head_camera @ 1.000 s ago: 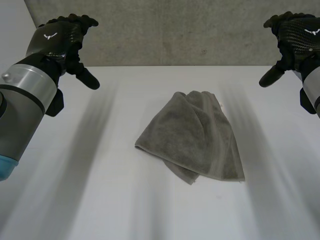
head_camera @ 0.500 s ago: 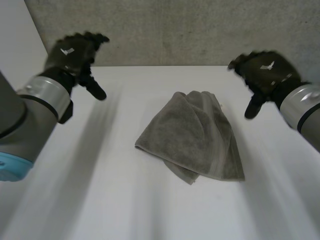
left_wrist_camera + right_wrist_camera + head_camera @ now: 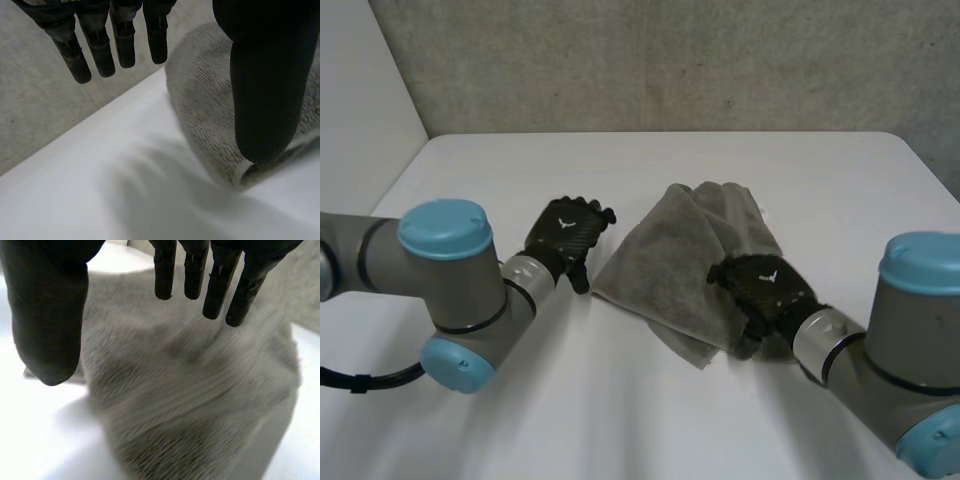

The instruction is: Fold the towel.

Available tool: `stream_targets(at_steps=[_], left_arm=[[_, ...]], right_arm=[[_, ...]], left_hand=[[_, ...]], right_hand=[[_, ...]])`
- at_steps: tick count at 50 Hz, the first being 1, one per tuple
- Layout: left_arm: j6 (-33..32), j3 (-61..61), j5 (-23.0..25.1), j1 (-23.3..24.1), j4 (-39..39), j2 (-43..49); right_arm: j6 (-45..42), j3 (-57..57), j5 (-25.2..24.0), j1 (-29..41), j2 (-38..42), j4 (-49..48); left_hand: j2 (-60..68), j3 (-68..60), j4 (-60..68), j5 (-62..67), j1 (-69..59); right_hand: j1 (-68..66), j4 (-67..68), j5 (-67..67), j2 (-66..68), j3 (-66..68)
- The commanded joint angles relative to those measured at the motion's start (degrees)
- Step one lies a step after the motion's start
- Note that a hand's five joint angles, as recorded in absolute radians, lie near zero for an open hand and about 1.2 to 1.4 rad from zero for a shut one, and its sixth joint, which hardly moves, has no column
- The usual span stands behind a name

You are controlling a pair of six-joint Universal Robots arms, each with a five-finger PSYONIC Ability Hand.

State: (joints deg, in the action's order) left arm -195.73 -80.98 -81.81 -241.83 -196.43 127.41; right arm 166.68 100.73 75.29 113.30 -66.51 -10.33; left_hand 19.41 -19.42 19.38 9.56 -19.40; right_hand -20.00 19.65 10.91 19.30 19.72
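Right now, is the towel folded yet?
Not yet. Done: no neat fold; the towel lies rumpled on the table. In hand: the left hand is beside its left corner and the right hand is over its near part, both open, gripping nothing. Left: grab it, spread it, fold it.

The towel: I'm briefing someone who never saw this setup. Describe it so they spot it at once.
Start at the white table. Near its middle lies the towel, a rumpled grey terry cloth, with the open left hand beside its left edge and the open right hand over its near corner. It is the only soft grey thing among hard black hands.
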Motion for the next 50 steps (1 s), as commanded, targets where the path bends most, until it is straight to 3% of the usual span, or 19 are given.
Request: stream_targets(at_steps=[1,7,12,23,30,32,34,40,42,43,45,50], left_arm=[[-0.09,1.79,1.48,0.04,-0.01,4.24],[-0.09,2.41,1.48,0.13,-0.01,5.92],[0.0,2.58,1.39,0.22,-0.01,6.01],[0.09,3.02,1.13,1.62,-1.76,6.09],[0.09,3.02,1.13,2.41,-3.96,6.45],[0.09,3.11,1.22,2.85,-3.96,6.71],[0.09,3.28,1.13,3.12,-3.96,6.8],[0.09,3.72,1.22,3.29,-3.96,7.06],[0.09,3.81,1.22,3.29,-3.96,7.24],[0.09,3.9,1.13,3.29,-3.96,7.41],[0.09,3.9,1.13,3.29,-3.96,7.41],[0.26,4.08,0.95,3.38,-3.96,7.41]], right_arm=[[-0.39,-0.09,0.73,0.96,4.55,-2.06],[-0.48,-0.27,1.79,1.49,4.82,-4.18],[-0.39,-0.01,3.19,1.23,4.73,-6.98],[-0.39,-0.01,3.28,0.79,4.64,-7.43],[-0.39,0.08,3.2,0.7,4.73,-7.34],[-0.39,0.08,3.2,0.7,4.73,-7.34],[-0.39,0.08,3.11,0.7,4.73,-7.25],[-0.39,0.08,3.11,0.79,4.73,-7.25],[-0.39,0.08,3.11,0.79,4.73,-7.25],[-0.39,0.08,3.11,0.79,4.73,-7.25],[-0.39,0.0,3.11,0.61,4.64,-7.25],[-0.3,0.26,2.85,0.43,1.93,-7.25]], left_hand=[[2.91,-2.9,2.94,2.76,-2.93],[3.08,-3.07,3.11,2.93,-3.1],[5.75,-5.75,5.79,5.61,-5.77],[8.8,-8.79,8.83,8.65,-8.82],[10.99,-10.98,11.02,10.84,-11.0],[11.32,-11.31,11.35,11.17,-11.34],[11.32,-11.31,11.35,11.17,-11.34],[11.32,-11.31,11.35,11.17,-11.34],[11.32,-11.31,11.35,11.17,-11.34],[11.32,-11.31,11.35,11.17,-11.34],[11.32,-11.31,11.35,11.17,-11.34],[11.49,-11.48,11.52,11.34,-11.51]], right_hand=[[-1.52,1.87,0.61,2.22,1.8],[-4.38,4.73,3.47,5.08,4.66],[-24.85,25.2,23.94,25.55,25.13],[-44.56,44.91,43.65,45.26,44.84],[-44.76,45.11,43.85,45.46,45.04],[-40.72,41.06,39.8,41.42,40.99],[-22.32,22.66,21.4,23.02,22.59],[-21.71,22.06,20.79,22.41,21.99],[-36.07,36.42,35.16,36.77,36.35],[-36.17,36.52,35.26,36.87,36.45],[-59.88,60.23,58.97,60.58,60.16],[-60.0,60.35,59.09,60.7,60.28]])
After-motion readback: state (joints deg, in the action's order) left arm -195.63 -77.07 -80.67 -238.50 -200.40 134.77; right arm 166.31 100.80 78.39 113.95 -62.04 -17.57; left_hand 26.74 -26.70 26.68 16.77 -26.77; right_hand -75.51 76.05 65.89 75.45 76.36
